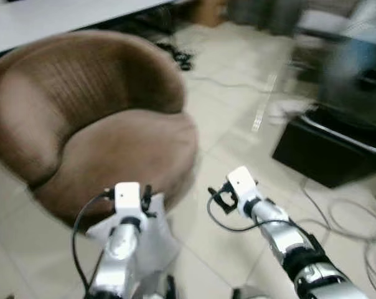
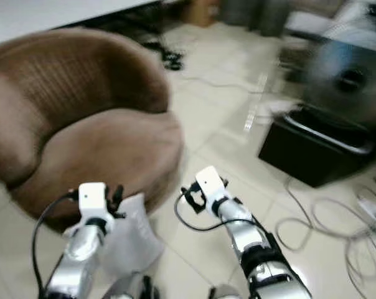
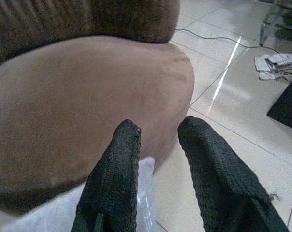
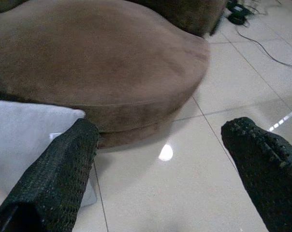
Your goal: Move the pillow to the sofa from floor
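At lower left, the white pillow (image 1: 152,233) lies under the left gripper (image 3: 158,130); both the left and right gripper (image 4: 158,133) have their fingers apart, beside the brown sofa (image 1: 94,124).

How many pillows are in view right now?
1. The pale grey soft pillow lies on the tiled floor against the front of the round brown suede sofa, beneath the left gripper. Others may be hidden.

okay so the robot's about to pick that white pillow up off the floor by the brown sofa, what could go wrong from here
1. The pillow lies tight against the sofa base, so the left gripper might catch the upholstery rather than the pillow.
2. The right gripper hangs open over bare tile beside the pillow, so a two-handed grab could come out lopsided.
3. Loose cables on the floor could snag a step.
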